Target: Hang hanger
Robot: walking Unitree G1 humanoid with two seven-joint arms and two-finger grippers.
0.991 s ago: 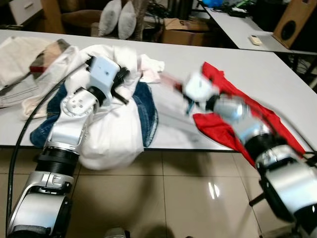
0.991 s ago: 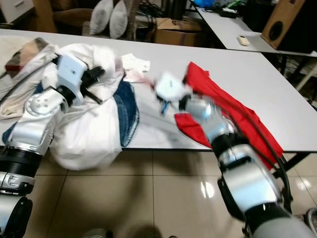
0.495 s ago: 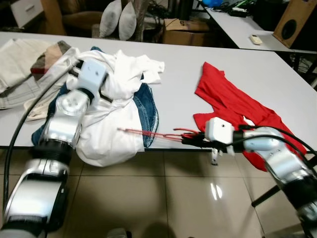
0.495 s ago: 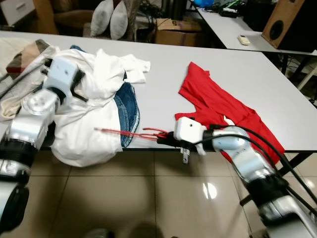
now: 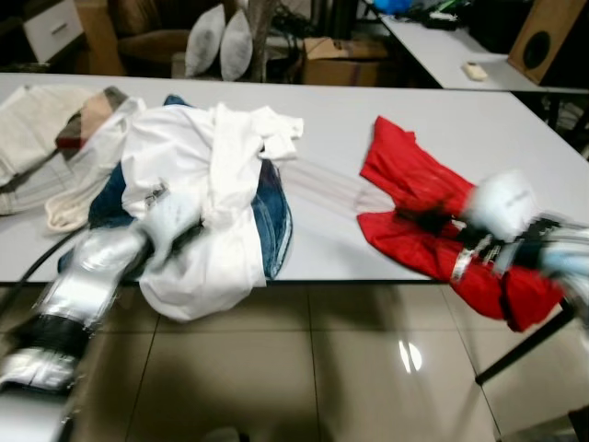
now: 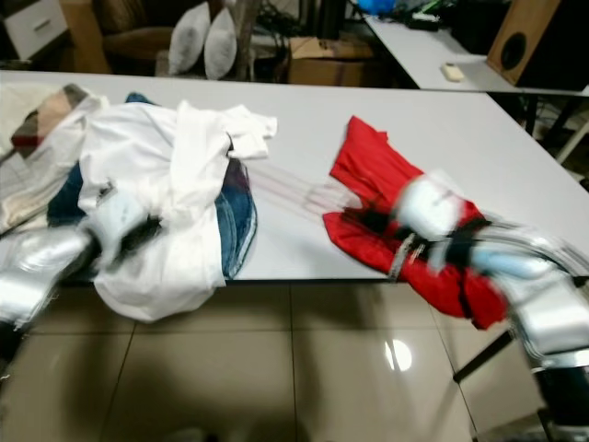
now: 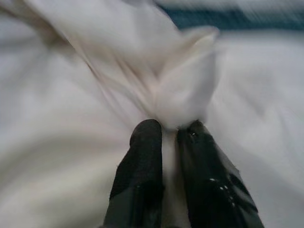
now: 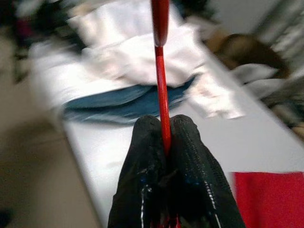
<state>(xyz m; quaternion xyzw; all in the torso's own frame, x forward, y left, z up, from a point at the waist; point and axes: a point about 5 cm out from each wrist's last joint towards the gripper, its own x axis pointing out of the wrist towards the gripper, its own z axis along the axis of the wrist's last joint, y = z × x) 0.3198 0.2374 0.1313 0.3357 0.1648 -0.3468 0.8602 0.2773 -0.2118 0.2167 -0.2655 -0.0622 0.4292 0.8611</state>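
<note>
We have both grippers closed on something at the front edge of the long white table (image 5: 331, 138). Our right gripper (image 8: 164, 124) has its two black fingers pressed tight together on the thin red wire hanger (image 8: 160, 66), whose rod runs straight out from the fingertips. In the head views that gripper (image 6: 373, 221) is a blur over the crumpled red garment (image 5: 405, 180) lying on the right part of the table, and the hanger shows only as a faint pink streak (image 6: 294, 189) across the bare tabletop toward the clothes pile. Our left gripper (image 7: 164, 130) pinches a bunched fold of the white cotton shirt (image 5: 198, 175), the fingers nearly touching with cloth between them. That shirt drapes over the blue denim garment (image 5: 274, 207) and hangs off the table edge.

We judge the step in hand to be moving the hanger away from the shirt, with the hanging itself not yet begun. The next move calls for us to find the shirt's neck opening, which we cannot make out in the heap, and to steer the hanger's end into it while our left gripper keeps the cloth taut enough not to bunch.
</note>
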